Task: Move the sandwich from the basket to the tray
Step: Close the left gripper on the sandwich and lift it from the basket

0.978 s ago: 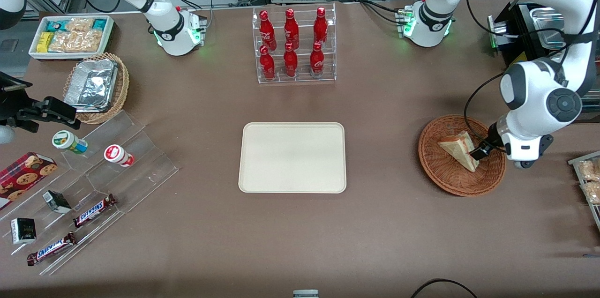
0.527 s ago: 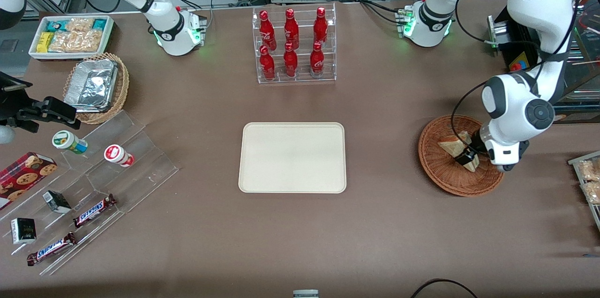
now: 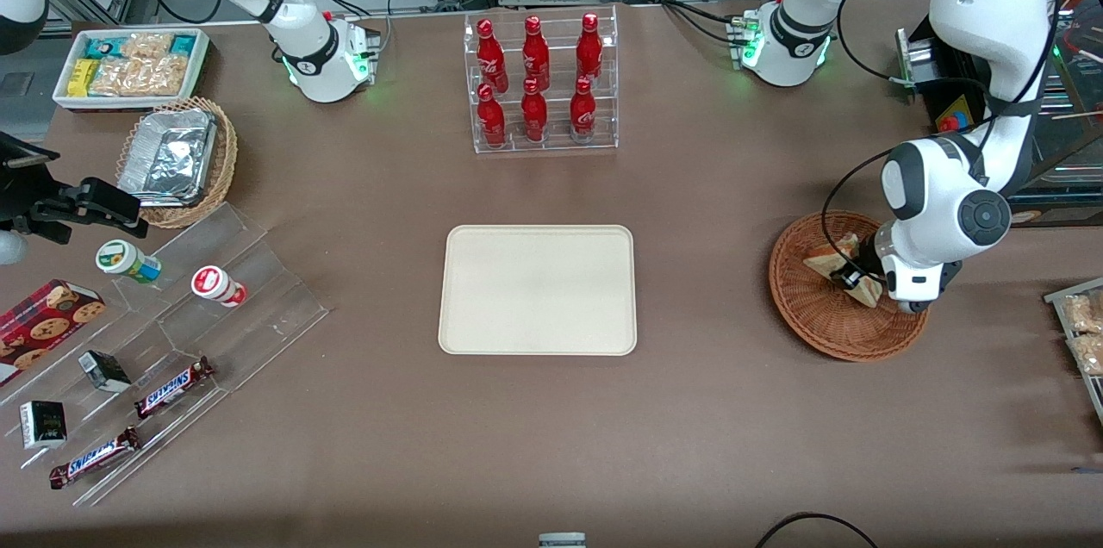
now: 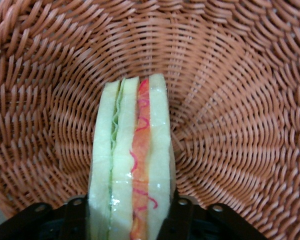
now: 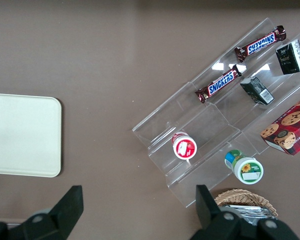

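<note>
Gripper grips 1 sandwich in basket.

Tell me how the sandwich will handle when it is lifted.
Sandwich, flanked by the gripper in the basket: probably soft, so a hard squeeze could crush it. Its glossy surface looks slippery. The layers might shift apart.

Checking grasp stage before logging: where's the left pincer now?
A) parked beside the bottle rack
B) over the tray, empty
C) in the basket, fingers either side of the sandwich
C: the pincer sits in the basket, one finger on each side of the sandwich; the tray holds nothing.
</note>
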Robot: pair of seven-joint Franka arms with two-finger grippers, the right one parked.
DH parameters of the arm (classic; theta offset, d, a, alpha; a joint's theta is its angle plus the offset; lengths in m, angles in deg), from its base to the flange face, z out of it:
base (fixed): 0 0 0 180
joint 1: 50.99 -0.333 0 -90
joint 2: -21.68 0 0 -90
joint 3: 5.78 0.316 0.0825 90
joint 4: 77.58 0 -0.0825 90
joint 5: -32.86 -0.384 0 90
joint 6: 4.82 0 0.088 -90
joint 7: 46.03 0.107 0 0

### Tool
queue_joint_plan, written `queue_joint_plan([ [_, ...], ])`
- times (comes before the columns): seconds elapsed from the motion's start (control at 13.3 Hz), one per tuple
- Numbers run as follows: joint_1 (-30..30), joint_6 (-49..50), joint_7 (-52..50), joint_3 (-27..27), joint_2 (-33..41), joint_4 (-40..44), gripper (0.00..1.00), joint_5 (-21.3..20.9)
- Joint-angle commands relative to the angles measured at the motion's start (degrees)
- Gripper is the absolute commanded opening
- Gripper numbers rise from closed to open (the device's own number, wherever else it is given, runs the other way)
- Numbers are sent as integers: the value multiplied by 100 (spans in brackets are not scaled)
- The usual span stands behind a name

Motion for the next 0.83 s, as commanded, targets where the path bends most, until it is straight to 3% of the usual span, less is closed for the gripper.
queue_joint_plan([
  [0.0,36,562,124,-5,382,183,42,15],
  [0.23,483,1187,115,-84,251,1052,42,24],
  [0.75,2029,1557,141,-110,-583,2556,43,42],
])
